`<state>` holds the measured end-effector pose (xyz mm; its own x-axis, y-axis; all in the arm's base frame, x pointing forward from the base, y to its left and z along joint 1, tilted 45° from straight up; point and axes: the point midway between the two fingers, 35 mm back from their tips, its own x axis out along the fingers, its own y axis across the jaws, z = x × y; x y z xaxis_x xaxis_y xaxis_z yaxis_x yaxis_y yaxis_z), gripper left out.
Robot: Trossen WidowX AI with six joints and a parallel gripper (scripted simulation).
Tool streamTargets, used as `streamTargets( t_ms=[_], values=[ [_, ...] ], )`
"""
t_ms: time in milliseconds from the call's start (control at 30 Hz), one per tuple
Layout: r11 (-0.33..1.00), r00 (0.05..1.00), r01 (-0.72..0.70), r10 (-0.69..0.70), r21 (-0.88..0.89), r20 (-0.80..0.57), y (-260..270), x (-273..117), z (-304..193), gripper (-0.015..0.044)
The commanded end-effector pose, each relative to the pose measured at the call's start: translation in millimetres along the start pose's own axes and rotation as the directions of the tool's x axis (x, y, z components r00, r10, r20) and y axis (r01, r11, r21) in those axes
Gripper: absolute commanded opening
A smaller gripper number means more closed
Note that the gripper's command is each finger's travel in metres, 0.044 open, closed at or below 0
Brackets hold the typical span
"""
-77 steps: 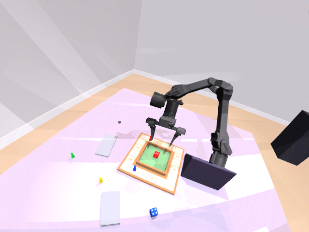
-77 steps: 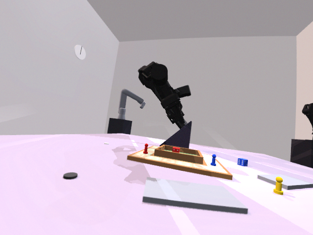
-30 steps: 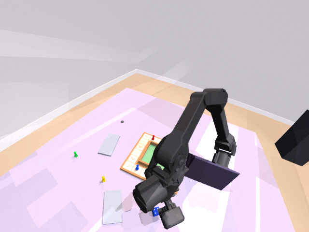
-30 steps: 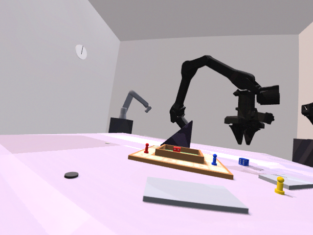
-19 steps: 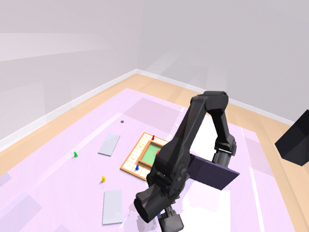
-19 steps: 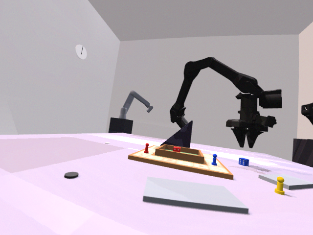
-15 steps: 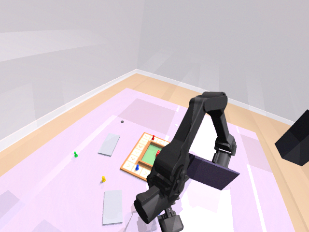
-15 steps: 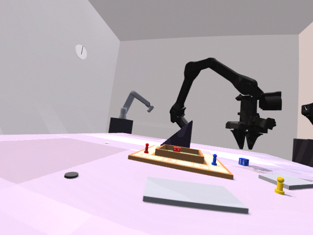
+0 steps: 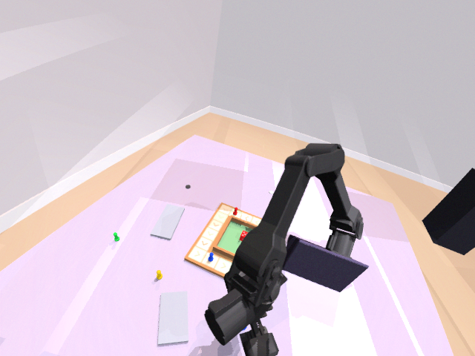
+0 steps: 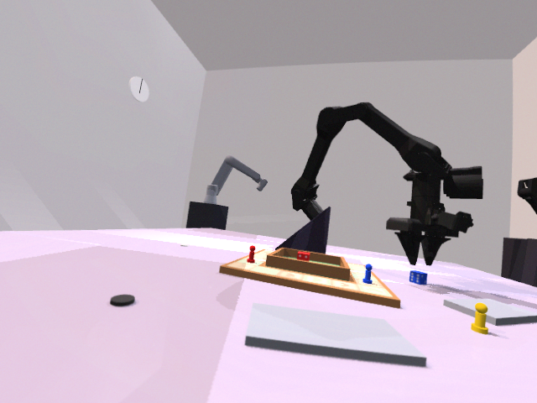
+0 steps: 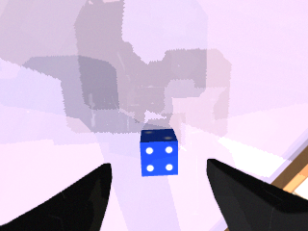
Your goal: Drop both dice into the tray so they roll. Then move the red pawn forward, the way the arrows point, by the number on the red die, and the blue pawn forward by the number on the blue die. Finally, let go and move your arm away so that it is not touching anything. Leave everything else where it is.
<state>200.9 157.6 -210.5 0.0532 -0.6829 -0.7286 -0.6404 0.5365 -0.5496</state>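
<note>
Hanging above the blue die [image 10: 418,277] [image 11: 159,154], the gripper [image 10: 420,264] [image 11: 159,167] has its jaws parted, gripping nothing. The die rests on the pale lilac table [image 9: 126,291] [image 10: 173,364] [image 11: 34,192], white-pipped (four on the face toward the wrist camera), at six o'clock in the wrist view. Beyond, at exterior twelve o'clock, stands a plain grey wall [image 10: 260,112].
</note>
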Motion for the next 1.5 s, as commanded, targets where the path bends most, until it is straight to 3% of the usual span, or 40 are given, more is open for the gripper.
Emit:
streamTargets(
  t_ms=[0,533,767,967,1033,1467],
  values=[
    [1.0,1.0,0.006,-0.006,-0.006,-0.008,0,11,-2,0.0275],
    [1.0,1.0,0.007,-0.007,-0.005,-0.009,-1,33,-3,0.0275],
    [1.0,1.0,0.007,-0.007,-0.005,-0.009,-1,33,-3,0.0091],
    [1.0,1.0,0.007,-0.007,-0.005,-0.009,-1,33,-3,0.0051],
    [1.0,1.0,0.005,-0.005,-0.007,-0.006,0,32,-2,0.0],
    [1.0,1.0,-0.006,0.006,-0.016,0.01,4,-38,10,0.0]
  ],
)
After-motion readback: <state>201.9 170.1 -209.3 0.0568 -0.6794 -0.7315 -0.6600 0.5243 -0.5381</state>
